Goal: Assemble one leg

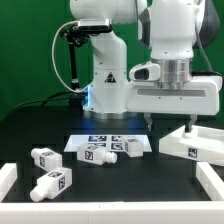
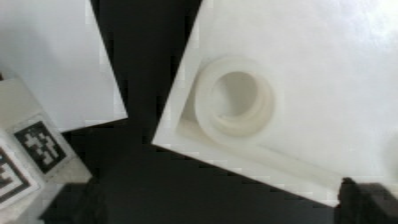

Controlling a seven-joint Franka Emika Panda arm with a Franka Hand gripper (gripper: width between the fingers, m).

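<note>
My gripper (image 1: 168,123) hangs open and empty just above the white square tabletop (image 1: 196,146) at the exterior view's right. In the wrist view the tabletop (image 2: 294,60) fills most of the picture, and one of its round screw holes (image 2: 237,100) lies close below my gripper (image 2: 217,202). The dark fingertips (image 2: 365,196) stand wide apart with nothing between them. Several short white legs with marker tags lie on the table: one by the marker board (image 1: 134,147), one in front of it (image 1: 95,155), and two at the left (image 1: 45,157) (image 1: 55,183).
The marker board (image 1: 105,143) lies flat mid-table. White rim pieces stand at the left (image 1: 6,180) and right (image 1: 210,185) front corners. In the wrist view a white surface (image 2: 63,60) and a tag (image 2: 31,150) lie across a dark gap from the tabletop.
</note>
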